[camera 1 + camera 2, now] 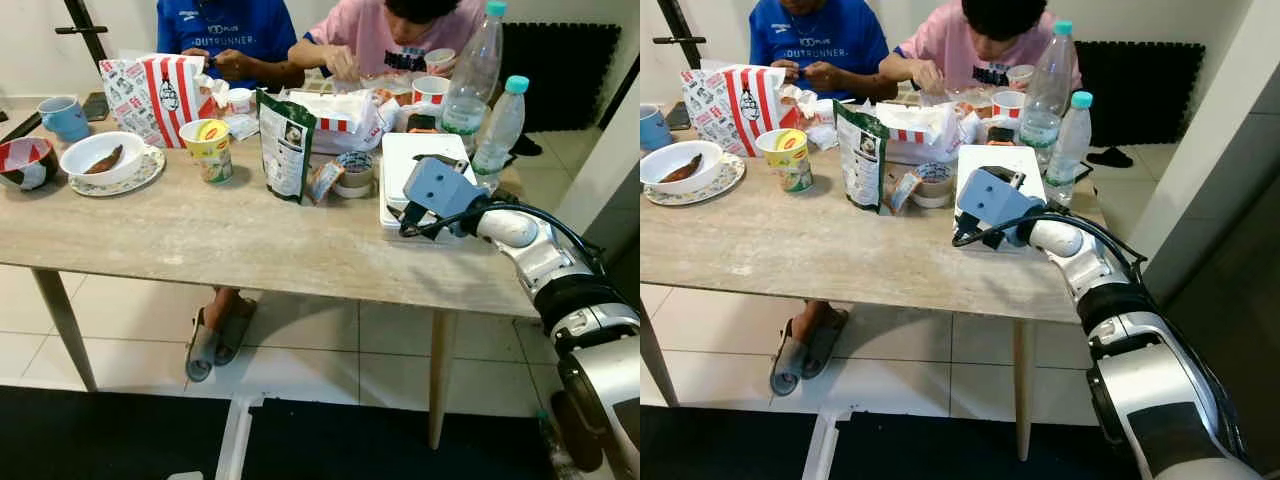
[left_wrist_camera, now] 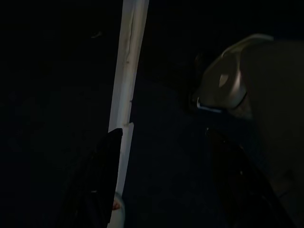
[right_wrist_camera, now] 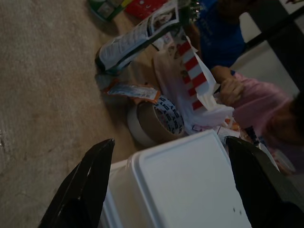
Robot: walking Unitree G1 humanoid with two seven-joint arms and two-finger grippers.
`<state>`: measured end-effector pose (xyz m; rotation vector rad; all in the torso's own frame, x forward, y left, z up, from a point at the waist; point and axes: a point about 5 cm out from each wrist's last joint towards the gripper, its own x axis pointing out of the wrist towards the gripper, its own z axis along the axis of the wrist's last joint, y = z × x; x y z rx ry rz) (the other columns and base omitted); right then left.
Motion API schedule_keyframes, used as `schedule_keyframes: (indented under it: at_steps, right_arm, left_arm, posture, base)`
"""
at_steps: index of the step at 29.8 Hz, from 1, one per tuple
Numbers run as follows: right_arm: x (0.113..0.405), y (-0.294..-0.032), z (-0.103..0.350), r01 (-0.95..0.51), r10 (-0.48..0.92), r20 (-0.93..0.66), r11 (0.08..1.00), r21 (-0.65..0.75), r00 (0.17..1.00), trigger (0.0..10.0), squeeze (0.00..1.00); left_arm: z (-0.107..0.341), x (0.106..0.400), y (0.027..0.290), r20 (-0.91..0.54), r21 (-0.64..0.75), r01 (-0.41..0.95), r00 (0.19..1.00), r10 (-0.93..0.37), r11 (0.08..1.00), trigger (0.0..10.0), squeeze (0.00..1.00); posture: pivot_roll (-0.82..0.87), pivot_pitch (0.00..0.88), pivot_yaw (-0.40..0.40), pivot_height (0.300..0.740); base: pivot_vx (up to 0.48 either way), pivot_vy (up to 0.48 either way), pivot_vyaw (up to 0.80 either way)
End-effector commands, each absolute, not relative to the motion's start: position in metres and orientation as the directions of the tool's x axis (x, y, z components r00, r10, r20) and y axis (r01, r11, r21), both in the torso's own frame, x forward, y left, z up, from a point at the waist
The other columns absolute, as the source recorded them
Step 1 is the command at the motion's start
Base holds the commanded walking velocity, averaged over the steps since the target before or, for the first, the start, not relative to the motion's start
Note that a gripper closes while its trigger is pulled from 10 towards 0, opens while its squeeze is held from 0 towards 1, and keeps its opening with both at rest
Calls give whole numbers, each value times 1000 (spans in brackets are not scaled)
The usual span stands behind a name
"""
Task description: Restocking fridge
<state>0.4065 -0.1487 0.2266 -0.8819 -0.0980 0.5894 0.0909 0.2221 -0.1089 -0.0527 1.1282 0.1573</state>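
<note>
Here the white lidded container (image 1: 425,165) lies flat at the table's (image 1: 200,235) right end, long axis running away from us. Our right gripper (image 3: 175,190) hovers directly before it, fingers spread wide astride its near end; our left arm hangs idle.

Both eye views are bright and evenly lit, with soft daylight and sharp focus across the table (image 1: 200,235); shadows under it are faint, and straight lines bow slightly toward the frame edges. The left wrist view is nearly black, only a long pale strip (image 2: 127,80) running down from the top edge and a grey rounded shape at right catching light. The right wrist view is dim and slightly soft, with the white box (image 3: 185,185) at lower centre the brightest patch.
</note>
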Motion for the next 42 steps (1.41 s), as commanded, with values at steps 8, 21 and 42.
schedule_keyframes:
  at_steps: [8, 21, 42]
  right_arm:
    - [411, -148, 218, -473, 450, -281, 403, -784, 848, 10000, 0]
    - [414, -158, 215, -472, 360, -335, 420, -775, 871, 10000, 0]
    - [411, -164, 198, -553, 317, -456, 410, -725, 832, 196, 0]
  left_arm:
    - [-113, 76, 218, -922, 36, -139, 378, 87, 990, 10000, 0]
    - [-114, 75, 215, -922, 32, -129, 379, 79, 991, 10000, 0]
    - [-114, 72, 212, -924, 27, -120, 375, 71, 992, 10000, 0]
  posture:
    - [51, 97, -40, 740]
    - [60, 108, -51, 740]
    - [63, 109, -56, 740]
  base:
    - [0, 0, 0]
    - [0, 0, 0]
    - [0, 0, 0]
